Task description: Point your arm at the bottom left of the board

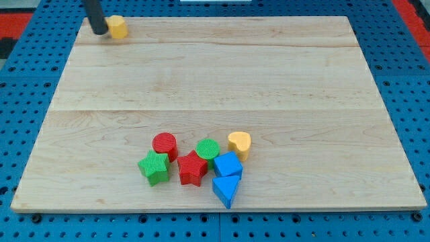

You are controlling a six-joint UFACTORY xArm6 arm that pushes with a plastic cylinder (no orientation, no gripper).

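Wooden tabletop, pale planks, lies on a blue pegboard. Target is its bottom-left corner, at the view's lower left near the front edge; that corner is bare. No jaws on this rig: I end in a plain dark rod, so nothing is spread or pinching.

My tip sits at the view's top left, at the far edge of the tabletop. Immediately to its right, touching or nearly so, is a yellow block; exact shape not resolvable.

Cluster in the lower middle of the tabletop, well apart from my tip:
- red cylinder
- green star, leftmost of the group
- red star
- green cylinder
- yellow heart
- blue cube
- blue triangle, closest to the front edge

Judgement on the move: travel goes down the view's left side, roughly along the left edge. Pull away from the yellow block first, leftward or straight down, so it is not dragged. Keep left of the green star; the path there looks free of blocks. Stop inside the corner, not past the rim.
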